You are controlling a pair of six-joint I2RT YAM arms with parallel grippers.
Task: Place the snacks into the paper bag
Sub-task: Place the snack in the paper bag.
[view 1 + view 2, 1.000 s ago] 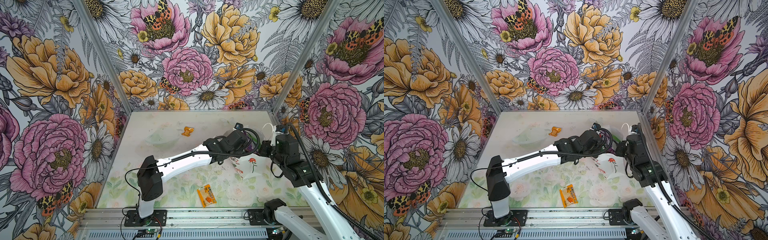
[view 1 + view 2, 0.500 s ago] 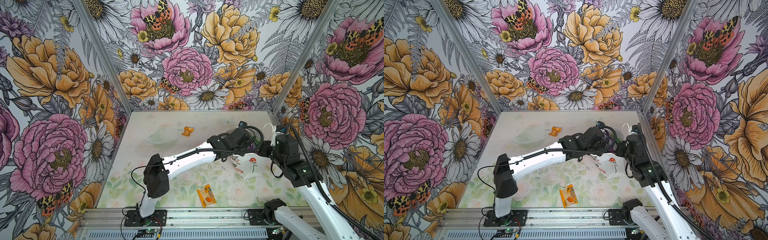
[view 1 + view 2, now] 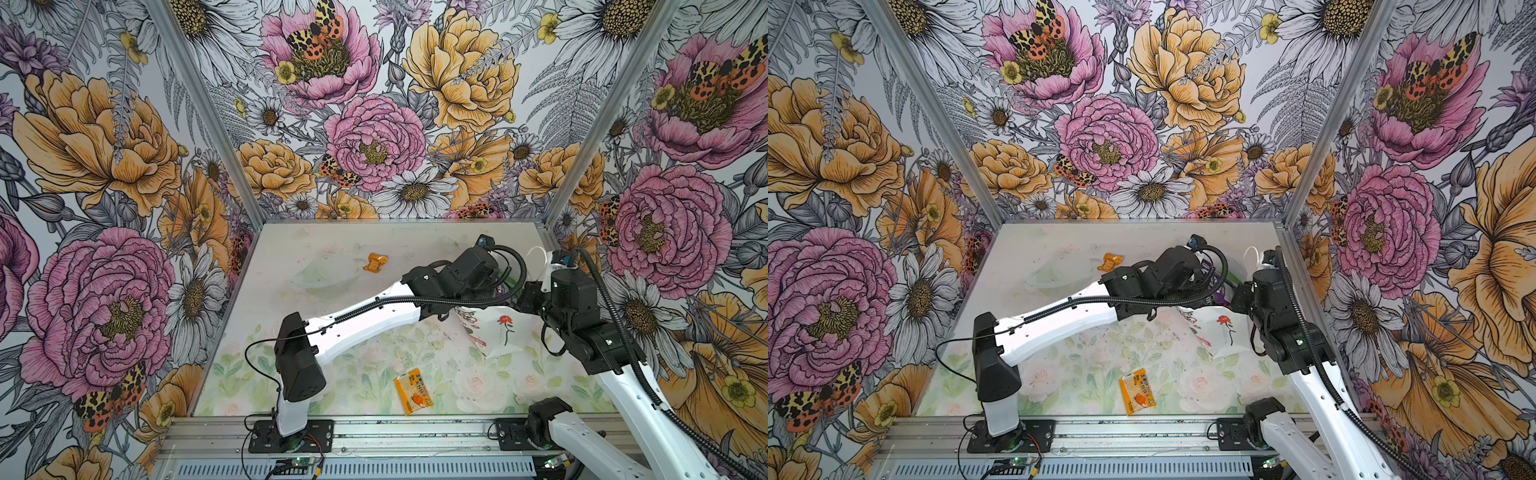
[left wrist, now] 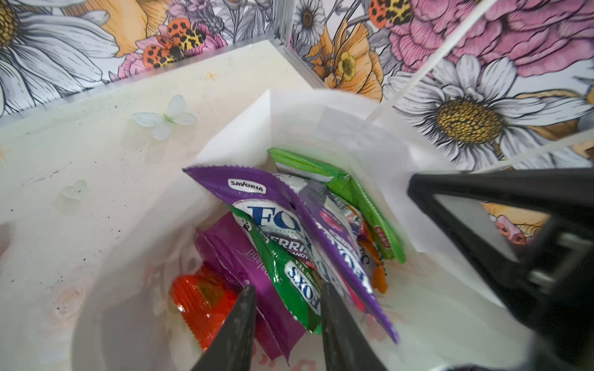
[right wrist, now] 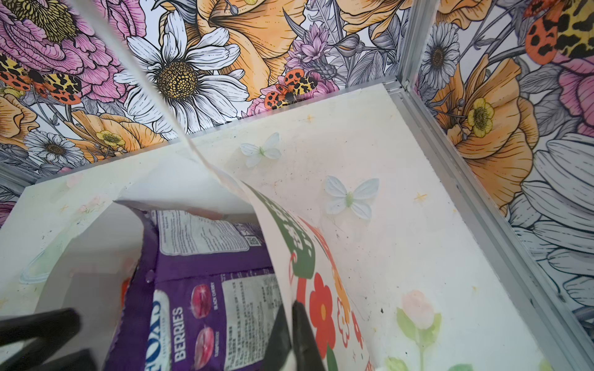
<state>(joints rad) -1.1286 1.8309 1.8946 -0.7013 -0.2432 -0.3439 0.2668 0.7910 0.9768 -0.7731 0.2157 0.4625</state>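
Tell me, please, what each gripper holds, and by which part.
The right gripper pinches the paper bag by its top edge; the left gripper is open, holding nothing.

I see a pale cream tabletop, scuffed toward the back, printed with faint leaves and pink roses nearer the front. Three wallpapered walls rise around it, back wall, left wall and right wall, all big pink peonies, orange blooms, white daisies and spotted moths. Silver posts stand at the tabletop's two far corners; a metal rail runs along its front edge.
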